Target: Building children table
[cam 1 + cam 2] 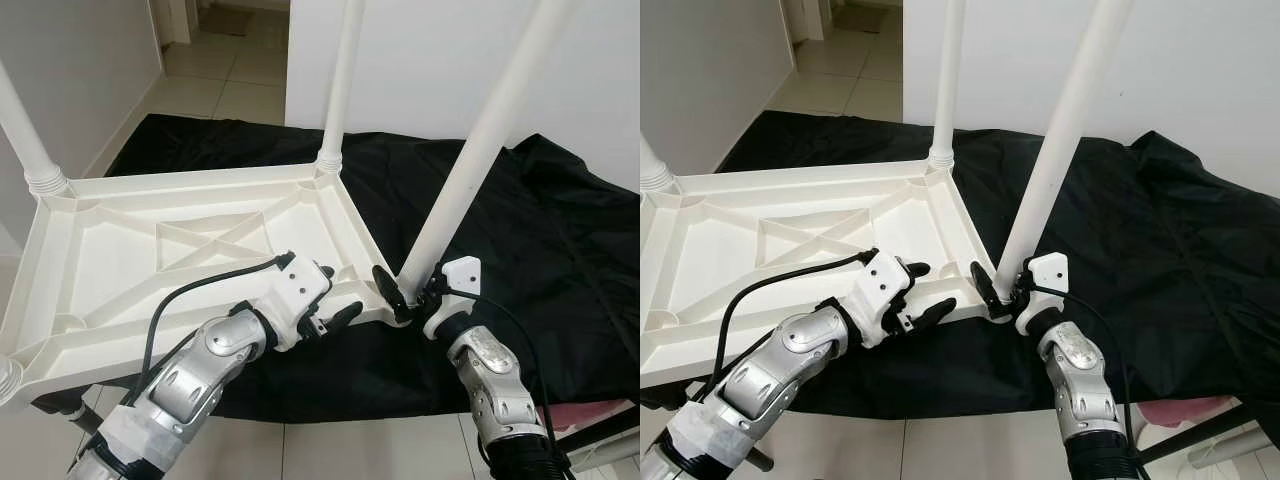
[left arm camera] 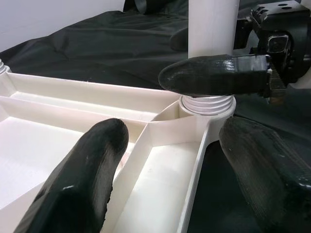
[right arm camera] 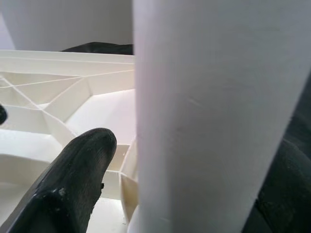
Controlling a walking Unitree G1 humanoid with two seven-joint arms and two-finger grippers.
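Note:
A white plastic table top [image 1: 110, 260] lies upside down on a black cloth. White legs stand up from its corners. My right gripper [image 1: 408, 292] is open around the near right leg [image 1: 470, 160] just above its threaded collar [image 2: 206, 103]; one of its fingers [image 2: 214, 75] crosses the leg's base. In the right wrist view the leg [image 3: 214, 121] stands close against a black finger [image 3: 68, 189]. My left gripper [image 1: 338, 295] is open beside that corner, its fingers [image 2: 82, 179] straddling the table's ribbed rim [image 2: 165, 141] without closing on it.
The black cloth [image 1: 560, 230] covers a low surface stretching right and back. A far leg [image 1: 340, 80] and a left leg [image 1: 25, 140] rise from other corners. White wall behind; tiled hallway [image 1: 230, 70] at the back left. A pink item [image 1: 600, 415] lies at the lower right.

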